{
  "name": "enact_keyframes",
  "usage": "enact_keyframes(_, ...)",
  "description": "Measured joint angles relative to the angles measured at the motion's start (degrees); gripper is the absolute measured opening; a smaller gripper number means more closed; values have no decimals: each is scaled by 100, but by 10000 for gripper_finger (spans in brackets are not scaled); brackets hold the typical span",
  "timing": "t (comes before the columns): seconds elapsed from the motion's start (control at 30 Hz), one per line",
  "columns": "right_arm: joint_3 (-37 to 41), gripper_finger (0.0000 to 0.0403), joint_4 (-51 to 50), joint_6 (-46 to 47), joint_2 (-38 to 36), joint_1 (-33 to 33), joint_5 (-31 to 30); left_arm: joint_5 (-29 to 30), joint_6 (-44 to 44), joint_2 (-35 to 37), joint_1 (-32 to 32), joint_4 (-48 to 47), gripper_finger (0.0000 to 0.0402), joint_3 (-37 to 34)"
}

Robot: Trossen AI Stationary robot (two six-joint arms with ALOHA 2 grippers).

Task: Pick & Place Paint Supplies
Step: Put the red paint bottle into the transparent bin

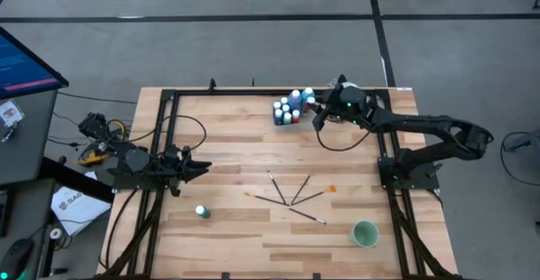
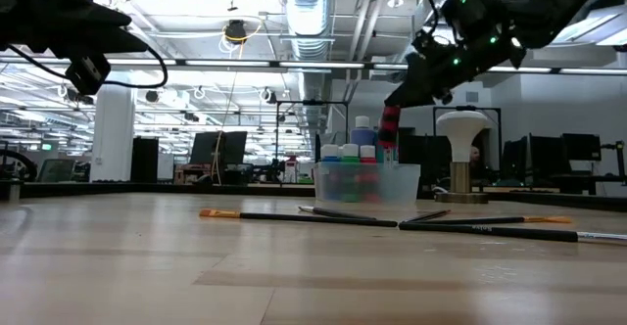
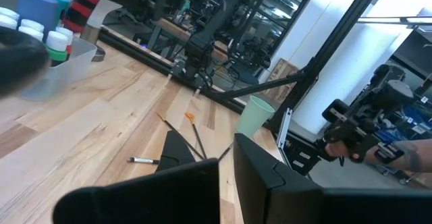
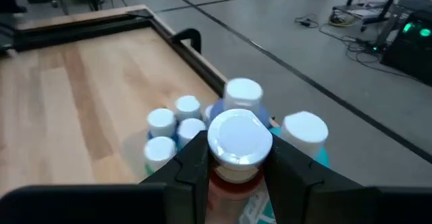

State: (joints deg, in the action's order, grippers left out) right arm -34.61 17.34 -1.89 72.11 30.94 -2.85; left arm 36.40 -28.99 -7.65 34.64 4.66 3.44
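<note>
Wooden tabletop (image 1: 236,145) spreads under me, with my right gripper (image 4: 233,158) raised over the clear container (image 2: 367,185) at the far edge, fingers clamped on a red white-capped paint bottle (image 4: 237,146) just above the other bottles (image 1: 288,110) packed inside. Paintbrushes (image 1: 291,197) lie fanned mid-table, one teal bottle (image 1: 202,212) stands alone nearer my left gripper (image 1: 201,169), which rests pressed together at the left edge.

Wooden desk (image 1: 236,128) — paint supplies spread on it

A clear tub (image 1: 287,114) of bottles stands at the far edge; brushes (image 1: 291,197) fan out mid-desk; a lone bottle (image 1: 202,212) stands near the left — a green cup (image 1: 364,234) near the right corner.
</note>
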Motion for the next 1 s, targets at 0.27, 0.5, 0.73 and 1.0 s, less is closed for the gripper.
enact_keyframes(0.27, 0, 104, 416, 188, 805, -149, -13, 0, 0, -1, 1, 22, 2, 0)
enact_keyframes(0.5, 3, 105, 595, 165, 1079, -112, -149, 0, 0, 1, 0, 35, 2, 0)
enact_keyframes(0.73, 6, 106, 940, 175, 1512, -179, -159, 2, 0, -1, 1, 64, 2, 0)
enact_keyframes(1.0, 6, 109, 1109, 299, 1730, -188, -173, 1, 0, 0, -1, 97, 2, 0)
